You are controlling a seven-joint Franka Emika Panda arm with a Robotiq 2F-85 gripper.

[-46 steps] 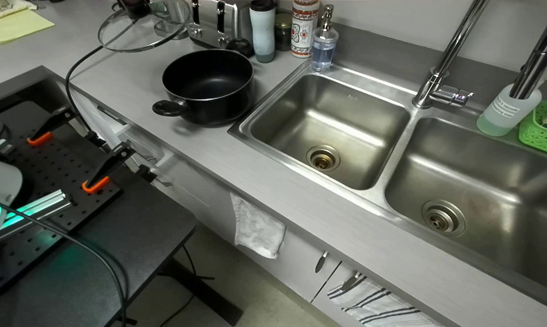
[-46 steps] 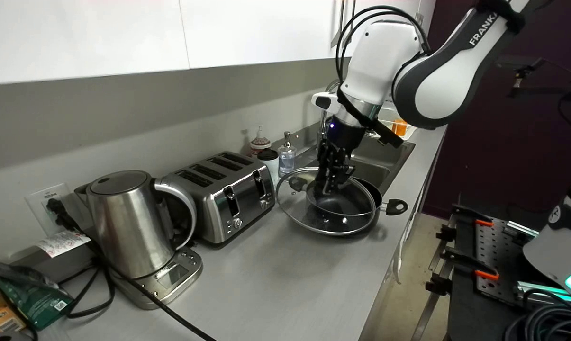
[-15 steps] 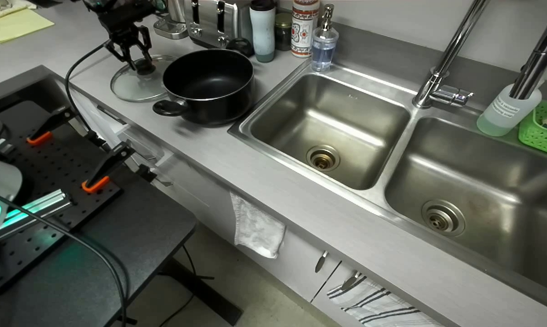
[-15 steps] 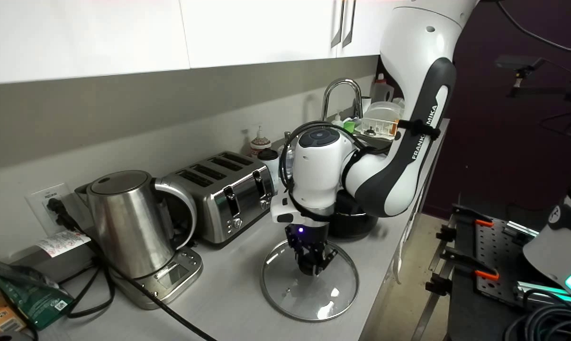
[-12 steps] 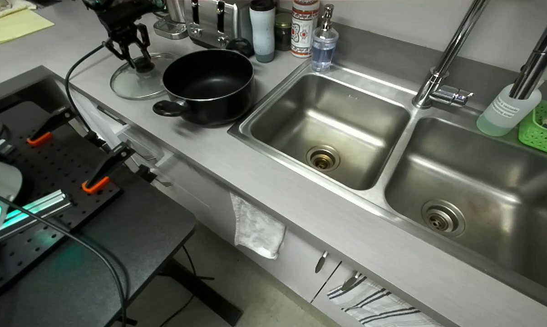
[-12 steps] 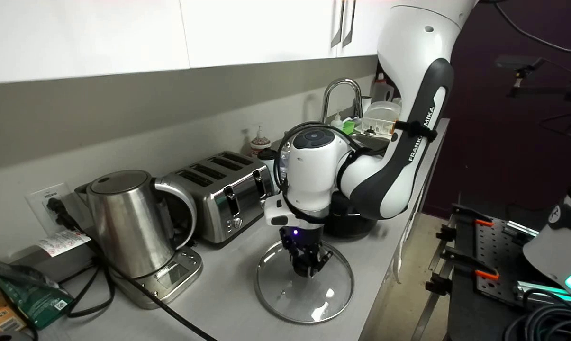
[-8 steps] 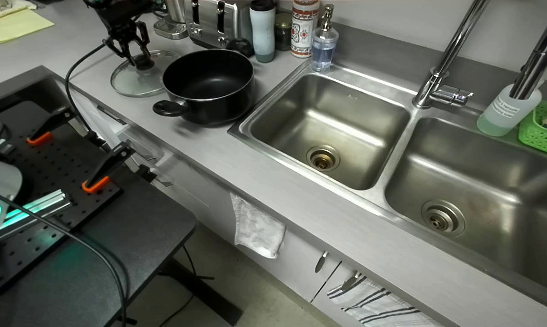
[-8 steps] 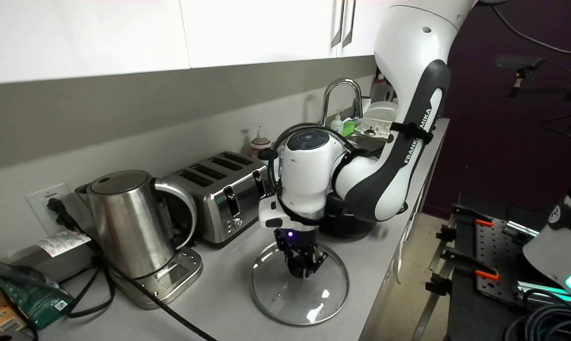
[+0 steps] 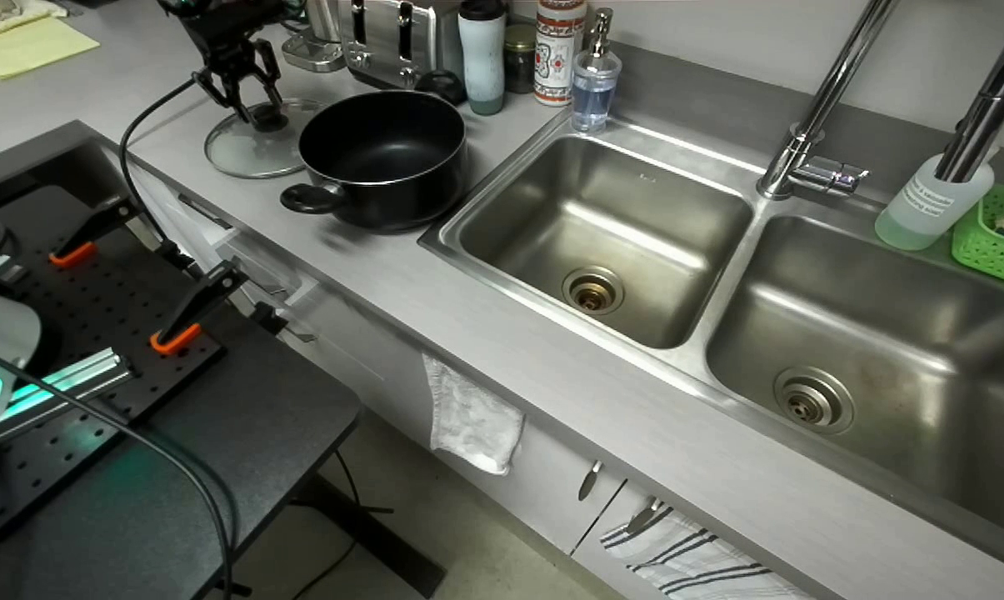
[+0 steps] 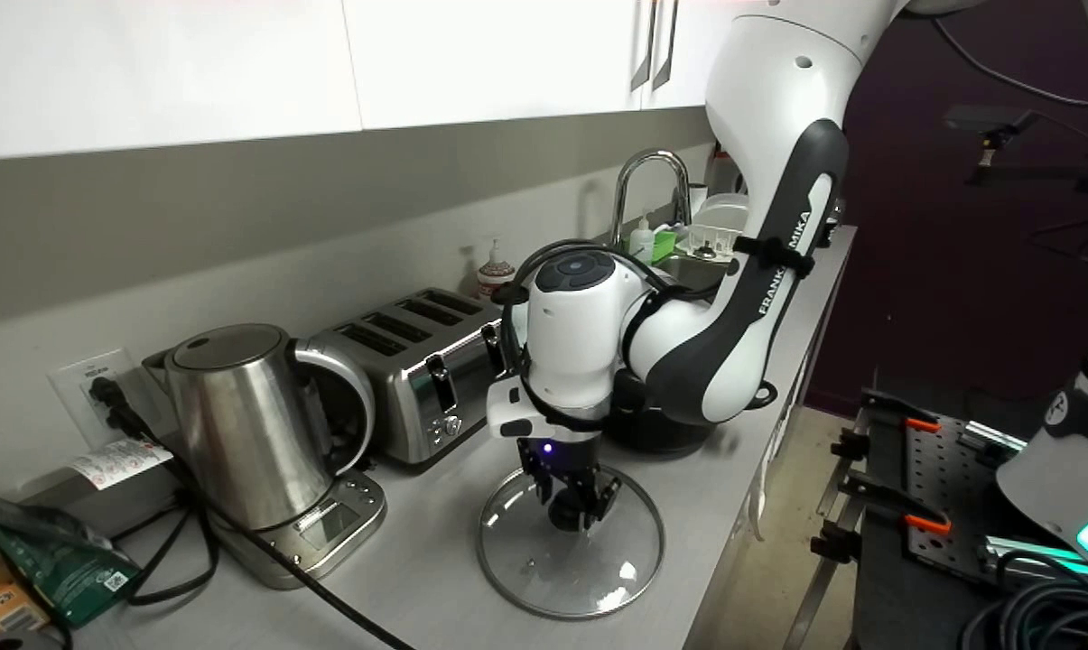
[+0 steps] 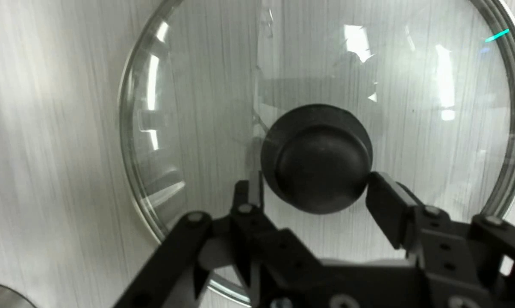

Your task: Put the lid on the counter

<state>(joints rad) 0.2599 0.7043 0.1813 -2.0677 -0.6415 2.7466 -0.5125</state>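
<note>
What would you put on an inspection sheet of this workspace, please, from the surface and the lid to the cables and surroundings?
Surface: grey counter, with the lid resting on it in both exterior views.
Job's things: lid lies knob up, beside the black pot, which stands uncovered.
Clutter: toaster beside the kettle; soap dispenser at a corner of the double sink.
Jaws: open, the lid's black knob between them; a gap shows on one side in the wrist view.
Cables: black cable crosses the counter past the kettle, apart from the lid.
Surroundings: white cloth hanging below the counter's front edge; dark table with clamps.
</note>
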